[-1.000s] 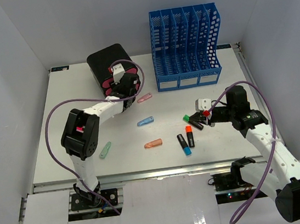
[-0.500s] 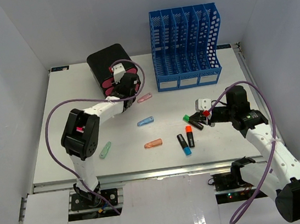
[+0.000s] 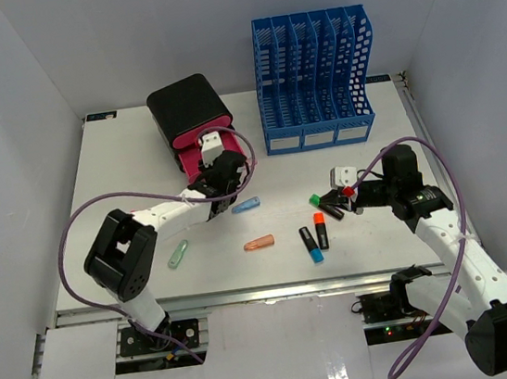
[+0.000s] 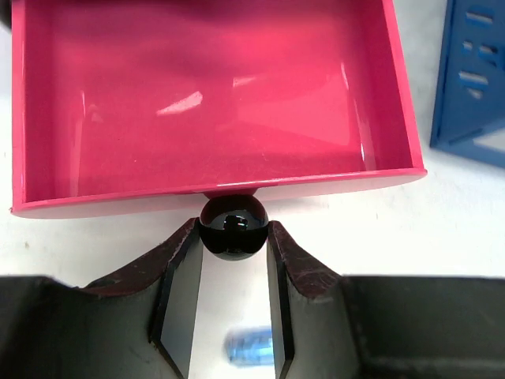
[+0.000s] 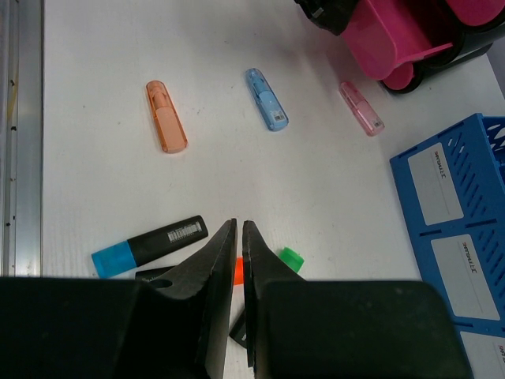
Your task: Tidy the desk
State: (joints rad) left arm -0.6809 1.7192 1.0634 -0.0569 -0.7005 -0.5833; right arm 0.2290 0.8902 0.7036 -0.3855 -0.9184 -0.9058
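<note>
White counter [image 3: 385, 125] spans the top view w/ a metal rail along its front edge. Blue file rack [image 3: 314, 79] stands at the back edge, right of centre; black drawer box [image 3: 189, 109] at the back edge, left of centre, w/ its pink drawer [image 4: 213, 103] open. Only the left wrist view shows the left claw [image 4: 232, 227] clamped on the black knob [image 4: 232, 217]. Right claw [image 5: 238, 237] has its fingers nearly together over the highlighters [image 5: 150, 243] a little right of centre. The right wrist view shows a pink capsule [image 5: 361, 107] beside the drawer, hidden in the top view; the green capsule [image 3: 179, 253], twd the front-left corner, shows in the top view only.
</note>
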